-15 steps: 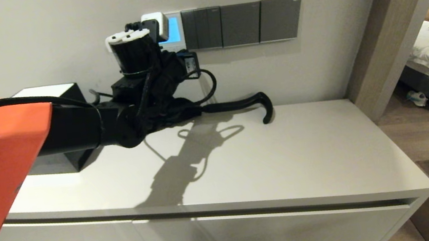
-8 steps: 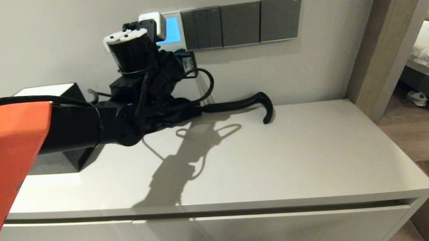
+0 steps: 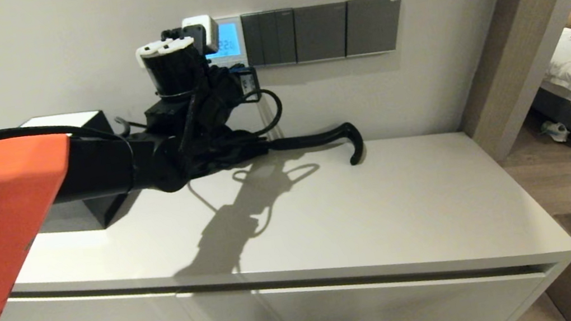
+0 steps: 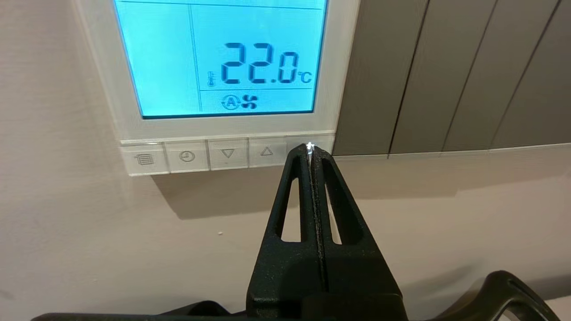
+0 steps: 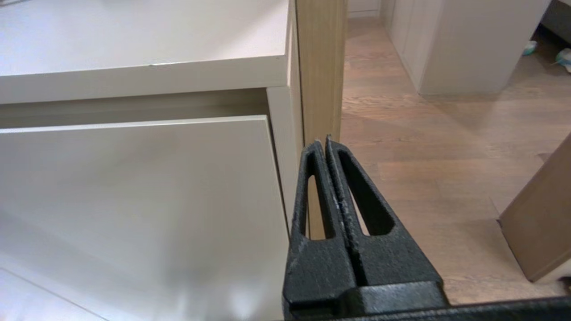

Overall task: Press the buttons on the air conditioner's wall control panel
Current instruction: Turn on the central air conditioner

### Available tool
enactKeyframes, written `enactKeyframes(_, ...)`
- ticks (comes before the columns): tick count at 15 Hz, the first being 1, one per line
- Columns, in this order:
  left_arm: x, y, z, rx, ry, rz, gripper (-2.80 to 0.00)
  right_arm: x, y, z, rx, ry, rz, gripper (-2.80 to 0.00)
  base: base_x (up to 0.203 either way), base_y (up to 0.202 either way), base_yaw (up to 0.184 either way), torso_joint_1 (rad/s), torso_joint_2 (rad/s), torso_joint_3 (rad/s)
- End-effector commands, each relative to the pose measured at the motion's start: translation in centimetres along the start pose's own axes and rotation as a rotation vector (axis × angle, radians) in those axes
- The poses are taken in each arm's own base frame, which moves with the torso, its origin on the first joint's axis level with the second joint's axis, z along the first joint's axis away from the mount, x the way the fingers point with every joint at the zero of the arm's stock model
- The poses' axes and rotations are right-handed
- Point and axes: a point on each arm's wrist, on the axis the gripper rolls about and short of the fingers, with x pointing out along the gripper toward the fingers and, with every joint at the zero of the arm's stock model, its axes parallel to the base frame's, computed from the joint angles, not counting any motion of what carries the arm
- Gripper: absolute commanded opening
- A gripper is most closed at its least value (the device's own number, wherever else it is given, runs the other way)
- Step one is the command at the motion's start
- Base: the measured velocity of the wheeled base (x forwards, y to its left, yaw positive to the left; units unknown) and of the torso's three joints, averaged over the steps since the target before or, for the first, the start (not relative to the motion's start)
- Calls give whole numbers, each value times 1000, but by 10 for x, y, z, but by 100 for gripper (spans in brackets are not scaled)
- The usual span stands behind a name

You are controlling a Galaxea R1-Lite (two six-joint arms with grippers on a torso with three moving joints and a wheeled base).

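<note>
1. Left gripper (image 4: 310, 149): raised to the wall in the upper centre of the head view, with its two black fingers pressed flat together and nothing between them. In the left wrist view the joined tip sits on the right-hand end of the button row.
2. Air conditioner's wall control panel (image 4: 339, 67): a white-framed square unit mounted on the wall, upper centre of the head view (image 3: 236, 40), partly covered there by the left wrist. Its light-blue screen (image 4: 214, 58) is lit and reads 22.0 °C, with a fan symbol beneath.
3. Buttons (image 4: 207, 155): a pale row along the panel's lower edge, below the screen. Four are visible, marked from the left with a list icon, a clock, a down arrow and an up arrow. The position at the far right is hidden by the gripper tip.
4. Dark grey switch plates (image 3: 320, 32): set in a row directly to the right of the panel, touching its frame.
5. Counter (image 3: 383, 208): white, below the wall units, filling the lower half of the head view. A black hooked handle (image 3: 341, 138) lies on it near the wall, below the switch plates.
6. Right gripper (image 5: 324, 142): fingers clenched together and empty, seen only in the right wrist view, parked low near the counter's end and a wooden post (image 5: 319, 67), above wood flooring.
</note>
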Motion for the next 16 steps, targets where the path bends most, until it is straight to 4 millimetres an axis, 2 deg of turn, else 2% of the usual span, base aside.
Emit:
enactKeyframes(1, 3, 2, -2, 0, -2, 7, -280, 0, 0, -1, 0, 3, 0, -280, 0, 0, 0, 0, 0, 0)
enactKeyframes(7, 2, 7, -6, 0, 6, 17, -280, 0, 0, -1, 0, 2, 0, -280, 0, 0, 0, 0, 0, 0)
enactKeyframes(13, -34, 1, 17, -10, -31, -11, -280, 0, 0, -1, 0, 2, 0, -280, 0, 0, 0, 0, 0, 0)
enactKeyframes(16, -42, 2, 21, -10, -41, -12, -280, 0, 0, -1, 0, 2, 0, -280, 0, 0, 0, 0, 0, 0)
